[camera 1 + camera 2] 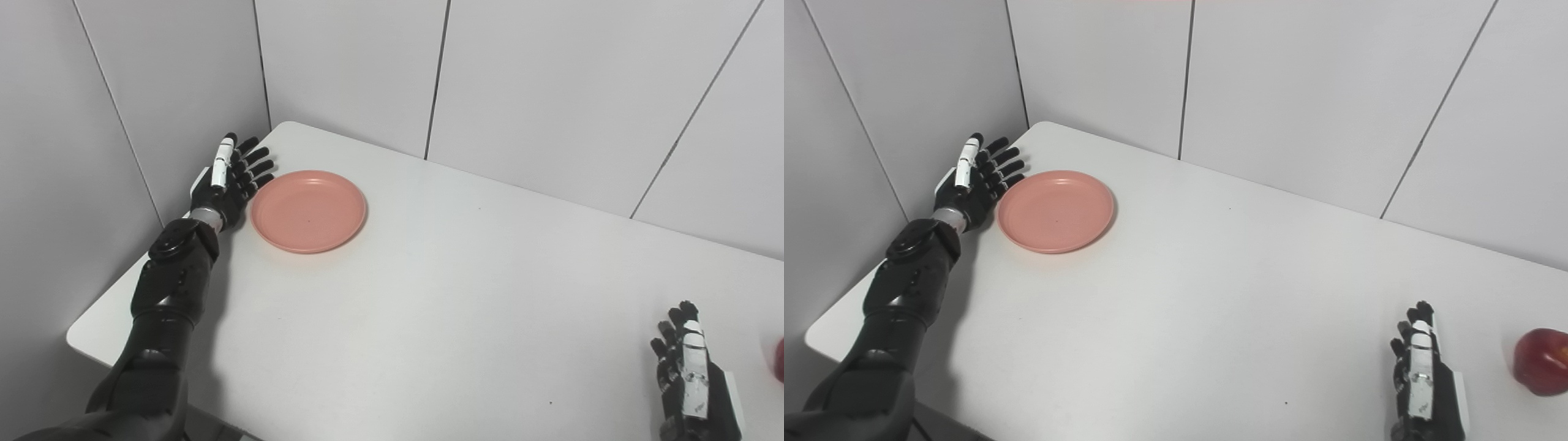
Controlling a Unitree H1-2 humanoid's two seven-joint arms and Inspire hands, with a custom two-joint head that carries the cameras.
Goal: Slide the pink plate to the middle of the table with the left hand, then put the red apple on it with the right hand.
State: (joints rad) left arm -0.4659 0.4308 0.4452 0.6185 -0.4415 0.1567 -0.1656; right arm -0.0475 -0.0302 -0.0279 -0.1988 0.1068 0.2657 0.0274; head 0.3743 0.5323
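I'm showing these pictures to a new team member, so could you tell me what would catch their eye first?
The pink plate stands out most, alone near the far left corner of the white table. Right beside it, the black left hand lies open with fingers spread at the plate's left rim. Far off at the near right edge sits the red apple, with the open right hand just left of it.

Plate (1055, 211) far left on table (1188, 294), apple (1542, 360) far right
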